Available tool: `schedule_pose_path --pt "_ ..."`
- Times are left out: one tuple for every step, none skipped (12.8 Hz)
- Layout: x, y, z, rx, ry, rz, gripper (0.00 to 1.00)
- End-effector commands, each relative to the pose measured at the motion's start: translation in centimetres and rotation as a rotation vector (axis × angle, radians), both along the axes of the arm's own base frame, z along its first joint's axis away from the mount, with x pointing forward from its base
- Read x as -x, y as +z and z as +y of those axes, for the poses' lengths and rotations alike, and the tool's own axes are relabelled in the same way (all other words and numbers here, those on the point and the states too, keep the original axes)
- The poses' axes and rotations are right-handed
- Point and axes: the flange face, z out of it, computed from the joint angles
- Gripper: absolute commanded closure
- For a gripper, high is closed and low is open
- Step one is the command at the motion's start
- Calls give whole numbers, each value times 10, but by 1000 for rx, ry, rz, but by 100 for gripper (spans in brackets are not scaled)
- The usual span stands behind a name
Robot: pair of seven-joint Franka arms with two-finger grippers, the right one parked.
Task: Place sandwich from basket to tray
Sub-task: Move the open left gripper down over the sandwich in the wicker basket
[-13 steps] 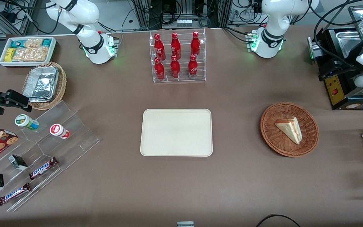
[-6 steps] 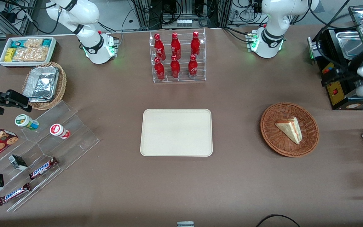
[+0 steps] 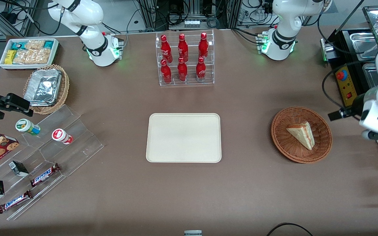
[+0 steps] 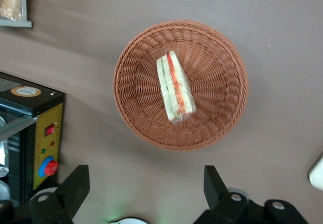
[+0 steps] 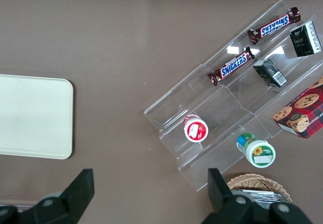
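Overhead, gripper (image 4: 144,188) spread wide above basket (image 4: 222,110), sandwich (image 4: 175,87) inside.

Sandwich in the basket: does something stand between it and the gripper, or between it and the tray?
Nothing visible does. The open gripper hangs above the table beside the basket; the sandwich lies uncovered, and only bare table separates it from the tray.

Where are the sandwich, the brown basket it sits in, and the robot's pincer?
sandwich (image 4: 175,86), left wrist view, on its red filling stripe.
basket (image 3: 279,132), front view, on bare woven wall.
pincer (image 4: 146,188), left wrist view, open above the table beside the basket, midway between its two fingertips.
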Motion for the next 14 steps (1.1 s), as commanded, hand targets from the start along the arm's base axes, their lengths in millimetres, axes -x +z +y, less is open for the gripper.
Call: schedule_pose_path --pt "8 -37 17 -25 149 -44 0" --pt "9 -57 20 -31 226 -69 0" --pt "14 -79 19 -41 310 -102 0" --pt "23 -100 20 -48 378 -124 0" --pt "31 -117 18 -46 401 -152 0" --pt "35 -129 17 -40 408 -174 0" --pt "38 -140 16 -31 417 -186 0" --pt "45 -154 15 -18 425 -190 0" --pt "54 -169 15 -14 425 -203 0" --pt "61 -180 14 -8 426 -219 0" --pt "61 -183 13 -7 424 -224 0" --pt "61 -185 13 -7 424 -224 0" --pt "60 -185 13 -5 425 -228 0" --pt "59 -187 11 6 435 -234 0"
